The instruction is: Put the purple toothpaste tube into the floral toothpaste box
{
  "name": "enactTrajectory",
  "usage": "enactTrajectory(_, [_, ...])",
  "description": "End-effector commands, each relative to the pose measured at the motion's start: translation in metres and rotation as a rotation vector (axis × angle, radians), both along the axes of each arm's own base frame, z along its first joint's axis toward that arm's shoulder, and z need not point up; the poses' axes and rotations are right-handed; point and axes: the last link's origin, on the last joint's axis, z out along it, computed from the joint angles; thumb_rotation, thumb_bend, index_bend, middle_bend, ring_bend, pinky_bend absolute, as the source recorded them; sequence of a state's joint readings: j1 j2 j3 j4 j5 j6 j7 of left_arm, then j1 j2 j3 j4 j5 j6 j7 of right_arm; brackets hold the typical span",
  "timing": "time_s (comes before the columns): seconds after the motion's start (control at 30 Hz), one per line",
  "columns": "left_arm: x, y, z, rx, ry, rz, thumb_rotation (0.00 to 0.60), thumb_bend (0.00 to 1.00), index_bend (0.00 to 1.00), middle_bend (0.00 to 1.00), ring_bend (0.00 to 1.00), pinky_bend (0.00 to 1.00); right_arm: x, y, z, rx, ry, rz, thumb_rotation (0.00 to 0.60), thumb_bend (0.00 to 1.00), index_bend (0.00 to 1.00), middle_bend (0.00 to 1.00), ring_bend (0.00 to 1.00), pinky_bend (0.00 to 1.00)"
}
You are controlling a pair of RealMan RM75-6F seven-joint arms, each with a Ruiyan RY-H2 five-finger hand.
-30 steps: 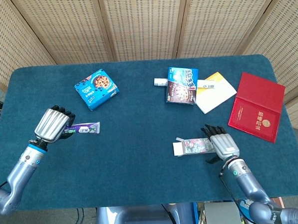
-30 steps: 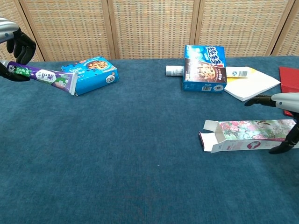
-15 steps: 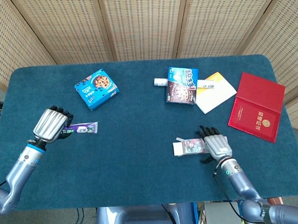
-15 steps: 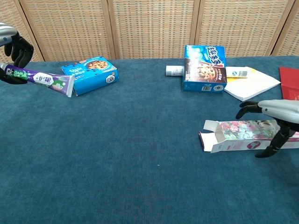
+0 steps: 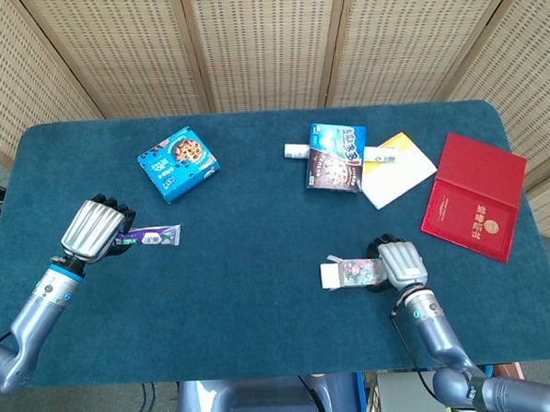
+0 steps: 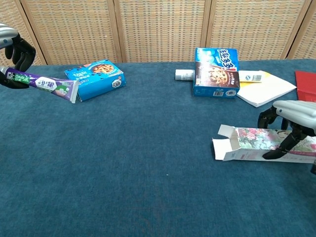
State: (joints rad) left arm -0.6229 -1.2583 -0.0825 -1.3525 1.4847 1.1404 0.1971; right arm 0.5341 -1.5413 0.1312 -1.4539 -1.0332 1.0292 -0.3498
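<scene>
My left hand [image 5: 98, 230] grips the purple toothpaste tube [image 6: 43, 83] near the table's left edge; my right hand [image 6: 295, 128] clasps the floral box [image 6: 256, 143], bare blue cloth [image 5: 250, 253] between them.

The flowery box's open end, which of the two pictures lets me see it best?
The chest view. There the floral toothpaste box lies side-on, its open end and flaps facing left, with the right hand gripping it. The head view shows the box small from above, partly covered by that hand.

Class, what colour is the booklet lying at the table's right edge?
The booklet is red with a gold emblem, clearest in the head view.
</scene>
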Motion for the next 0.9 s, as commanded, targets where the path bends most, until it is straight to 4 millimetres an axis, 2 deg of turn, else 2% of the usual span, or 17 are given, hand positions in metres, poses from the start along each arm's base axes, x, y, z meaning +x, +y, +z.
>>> enactTrajectory(0.03, [0.001, 0.000, 0.000, 0.001, -0.004, -0.002, 0.600, 0.32, 0.89, 0.65, 0.51, 0.47, 0.001, 0.000, 0.000, -0.015, -0.016, 0.010, 0.600, 0.12, 0.56, 0.48, 0.36, 0.46])
enactTrajectory(0.33, [0.011, -0.003, 0.003, -0.006, -0.043, -0.023, 0.600, 0.32, 0.89, 0.65, 0.51, 0.47, 0.012, 0.003, 0.008, -0.046, -0.075, 0.032, 0.600, 0.12, 0.56, 0.48, 0.36, 0.48])
enactTrajectory(0.57, [0.033, -0.011, 0.005, -0.053, -0.131, -0.056, 0.600, 0.32, 0.89, 0.65, 0.51, 0.47, 0.026, 0.005, 0.011, -0.050, -0.119, 0.007, 0.600, 0.12, 0.56, 0.48, 0.36, 0.48])
enactTrajectory(0.9, [0.063, -0.015, 0.004, -0.085, -0.163, -0.093, 0.600, 0.32, 0.89, 0.65, 0.51, 0.47, 0.059, 0.008, 0.010, -0.025, -0.160, 0.044, 0.600, 0.12, 0.56, 0.48, 0.36, 0.48])
